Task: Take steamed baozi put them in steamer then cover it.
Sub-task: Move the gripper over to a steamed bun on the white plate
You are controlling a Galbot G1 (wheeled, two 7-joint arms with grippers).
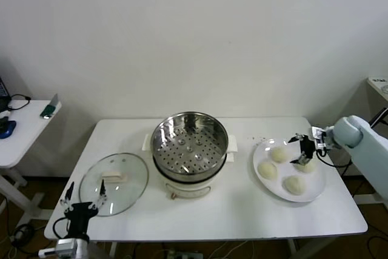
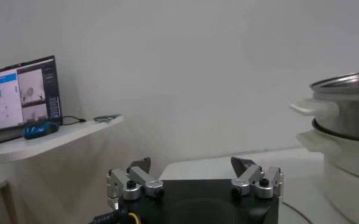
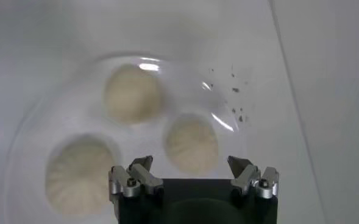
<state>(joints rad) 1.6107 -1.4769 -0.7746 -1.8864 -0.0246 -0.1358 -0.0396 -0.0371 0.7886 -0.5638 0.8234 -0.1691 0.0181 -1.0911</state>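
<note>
**Risk: right claw fumbles or squashes a bun on the plate**

Near: left claw (image 1: 83, 197) parked at the table's (image 1: 242, 210) front edge, 7 o'clock from the steamer, fingers apart, empty, just in front of the cover (image 1: 114, 183). Cover lies flat on the table left of the steamer. If this arm swings early it could knock the cover off the edge.

Mid: steamer (image 1: 189, 148) at table centre, basket empty, no baozi in yet.

Far: right claw (image 1: 302, 151) over the plate (image 1: 267, 183) at 3 o'clock from the steamer, fingers apart, holding nothing. Four steamed baozi (image 1: 267, 170) sit close together on the plate. Likely faults:
- fingers straddle two buns, neighbour gets shoved
- soft dough dents or tears if pinched hard
- bun slips in transit, lands on the steamer rim
</note>
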